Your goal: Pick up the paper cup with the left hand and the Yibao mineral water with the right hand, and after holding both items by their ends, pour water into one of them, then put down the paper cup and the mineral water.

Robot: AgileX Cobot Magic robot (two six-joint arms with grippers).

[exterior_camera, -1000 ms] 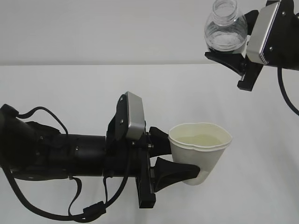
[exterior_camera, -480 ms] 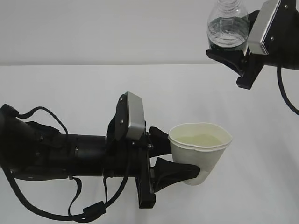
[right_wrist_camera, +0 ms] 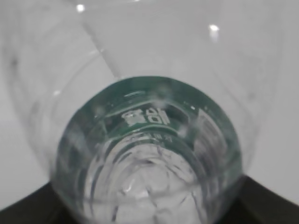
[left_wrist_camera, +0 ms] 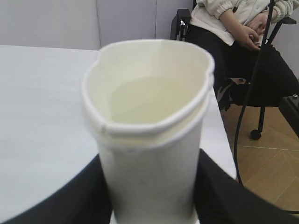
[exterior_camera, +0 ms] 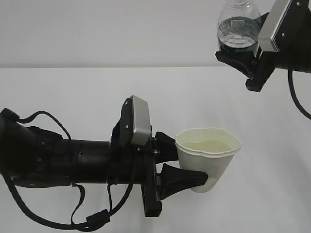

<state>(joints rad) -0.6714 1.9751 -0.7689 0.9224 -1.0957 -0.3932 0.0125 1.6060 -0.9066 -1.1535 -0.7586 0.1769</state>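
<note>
Up and to the right of the cup (exterior_camera: 208, 154), the bottle (exterior_camera: 238, 30) stands nearly upright in the right hand (exterior_camera: 241, 57), whose fingers are clamped on its lower end, so no water spills from the open neck. Level below it, the cup sits above the table (exterior_camera: 73, 92), pinched near its base by the left hand (exterior_camera: 181, 171); the squeeze dents the rim out of round. Water shows inside the cup, so pouring looks finished and setting both down remains.

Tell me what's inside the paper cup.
The cup, held by the left gripper, holds clear liquid partway up its cream inside. The cup's bottom is hard to make out through it.
</note>
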